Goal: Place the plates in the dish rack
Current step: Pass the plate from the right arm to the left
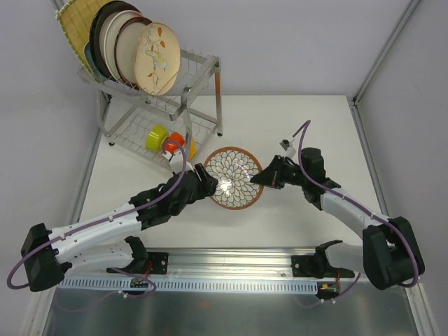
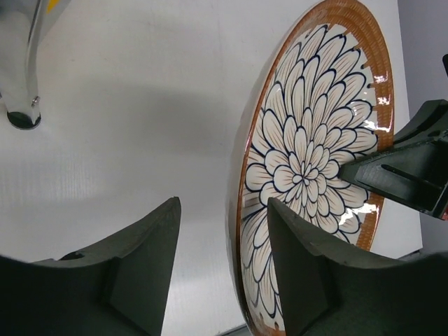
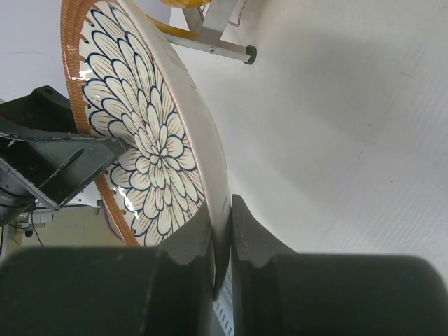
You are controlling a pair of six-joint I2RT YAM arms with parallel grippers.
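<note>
The petal plate (image 1: 234,178) is held up in the air over the middle of the table (image 1: 315,126), just in front of the rack (image 1: 203,66). The right fingers (image 3: 189,245) are pressed onto its right rim, pinching it. The left fingers (image 2: 150,252) are spread, one on each side of the left rim, with a gap on the outer side. Other plates (image 1: 133,49) stand on edge in the rack's upper tier, and bowls (image 1: 164,138) sit below.
</note>
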